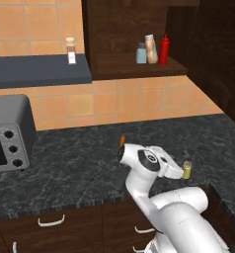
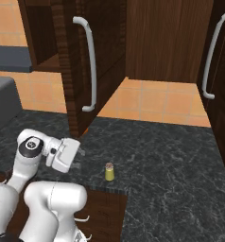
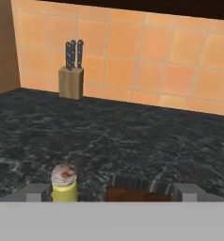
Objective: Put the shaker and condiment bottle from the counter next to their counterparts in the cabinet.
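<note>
The yellow-green shaker (image 2: 109, 171) with its grey cap stands upright on the black counter (image 1: 80, 158), close to the front edge. My gripper (image 2: 80, 153) hovers low over the counter just left of the shaker, open and holding nothing. In the hand view the shaker (image 3: 64, 182) sits low, just inside the left fingertip (image 3: 38, 191). The right base view shows a small gap between shaker and hand. The red condiment bottle (image 1: 163, 49) stands on the cabinet (image 1: 119, 29) shelf beside the tan bottle (image 1: 151, 48) and the pale blue-grey shaker (image 1: 141, 53).
A grey toaster oven (image 1: 8, 133) sits at the counter's left. A clear jar (image 1: 70, 50) stands on the dark-blue wall shelf (image 1: 40, 71). The cabinet door (image 2: 88, 66) hangs open above the counter. A knife block (image 3: 70, 70) stands against the tiled wall.
</note>
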Controlling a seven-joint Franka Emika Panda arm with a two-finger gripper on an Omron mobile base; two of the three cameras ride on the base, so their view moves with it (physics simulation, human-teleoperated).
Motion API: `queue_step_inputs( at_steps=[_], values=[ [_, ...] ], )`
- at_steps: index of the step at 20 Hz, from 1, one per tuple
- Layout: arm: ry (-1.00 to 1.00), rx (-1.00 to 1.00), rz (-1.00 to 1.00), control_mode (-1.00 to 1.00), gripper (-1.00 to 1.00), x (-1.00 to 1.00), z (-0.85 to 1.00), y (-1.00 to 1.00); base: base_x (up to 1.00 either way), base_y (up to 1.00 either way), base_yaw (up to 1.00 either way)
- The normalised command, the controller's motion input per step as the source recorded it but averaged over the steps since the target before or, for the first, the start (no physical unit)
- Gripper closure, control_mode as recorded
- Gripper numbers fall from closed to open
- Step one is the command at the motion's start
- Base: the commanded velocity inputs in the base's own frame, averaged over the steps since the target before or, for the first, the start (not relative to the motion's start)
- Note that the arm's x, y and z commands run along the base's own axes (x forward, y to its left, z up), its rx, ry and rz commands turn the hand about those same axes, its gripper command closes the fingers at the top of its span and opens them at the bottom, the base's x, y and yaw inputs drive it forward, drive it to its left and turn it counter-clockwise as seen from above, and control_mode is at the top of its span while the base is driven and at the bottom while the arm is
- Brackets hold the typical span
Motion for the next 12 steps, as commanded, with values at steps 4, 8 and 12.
queue_step_inputs(
  at_steps=[4, 8, 12],
  values=[
    [0.12, 0.00, 0.00, -1.00, -1.00, -0.13, -0.87, -1.00, 0.00, 0.00, 0.00],
    [0.05, -0.02, 0.00, -1.00, -1.00, -0.39, -0.84, -1.00, 0.00, 0.00, 0.00],
    [0.00, 0.02, 0.00, -1.00, -1.00, -0.50, -0.52, -0.86, 0.00, 0.00, 0.00]
  ],
)
